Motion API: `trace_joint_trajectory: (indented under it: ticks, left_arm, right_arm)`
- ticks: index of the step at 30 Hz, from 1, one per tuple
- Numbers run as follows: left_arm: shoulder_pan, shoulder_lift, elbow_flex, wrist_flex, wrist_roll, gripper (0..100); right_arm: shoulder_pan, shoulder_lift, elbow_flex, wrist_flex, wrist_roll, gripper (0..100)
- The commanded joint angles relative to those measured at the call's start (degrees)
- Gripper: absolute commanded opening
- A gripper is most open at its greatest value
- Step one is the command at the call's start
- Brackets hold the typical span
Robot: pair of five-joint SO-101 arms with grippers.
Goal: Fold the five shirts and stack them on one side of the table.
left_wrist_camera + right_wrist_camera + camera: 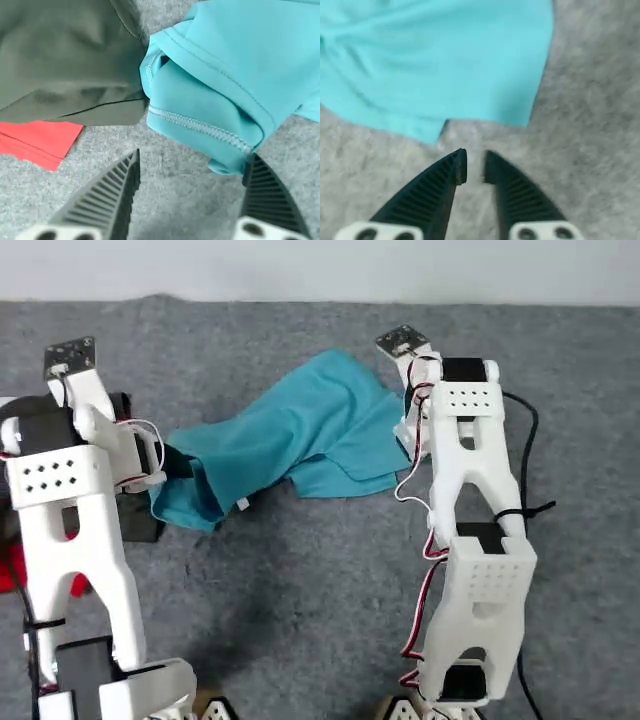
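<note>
**Entry: both tools at the teal shirt, neither gripping**

Left tool (194, 157): fingers spread wide, nothing between them. It hangs well above the grey counter (300, 590). Directly ahead of the tips is a bunched, hemmed edge of the teal shirt (290, 435), with stitching and a fold opening visible. One finger (260, 192) sits just beside that bunched edge; I cannot tell whether they touch.

Right tool (474, 162): fingers drawn almost together with only a thin gap at the tips, holding nothing. It points down at bare counter just short of the teal shirt's straight edge, close to a corner of the cloth. No contact seen.

Teal shirt: in the high view it lies crumpled and unfolded across the upper middle of the frame. It runs from the left arm's wrist at centre left up to the right arm's wrist at upper right. A layer is turned over at its lower left end.

Olive-grey shirt (65, 60): lies flat, its edge touching the teal bundle beside the left tool.

Red shirt (40, 142): it pokes out from under the olive-grey one. In the high view it shows at the left edge of the frame, partly hidden by the left arm.
</note>
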Motion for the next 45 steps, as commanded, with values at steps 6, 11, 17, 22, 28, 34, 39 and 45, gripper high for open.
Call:
trace_joint_trajectory:
  ticks: [6,11,17,22,28,34,39,45]
  left_arm:
    - [0.00,-7.30,0.04,1.67,0.79,32]
    - [-0.09,-12.40,0.04,1.67,0.62,32]
    - [-0.18,-16.35,0.13,1.67,0.62,32]
    - [-0.18,-17.05,4.00,1.67,0.62,32]
    - [-0.18,-17.14,8.57,1.67,0.88,32]
    - [-0.18,-17.14,8.57,1.67,0.88,32]
    - [-0.09,-17.14,8.75,1.67,0.88,32]
    - [0.26,-17.05,8.75,1.67,0.79,32]
  right_arm:
    - [2.51,1.98,-2.55,-10.42,0.79,28.4]
    - [2.51,8.31,-2.64,-12.53,0.62,28.4]
    - [2.51,13.23,-2.64,-14.99,0.88,24.2]
    - [2.51,13.58,-2.64,-15.25,0.97,1.3]
    - [4.79,13.58,-2.64,-13.67,1.76,0.6]
    - [8.04,11.82,-2.64,-8.40,8.53,0.9]
    - [10.68,4.35,-2.55,-2.33,8.53,0.9]
    - [12.44,-5.32,-2.37,7.60,8.53,0.9]
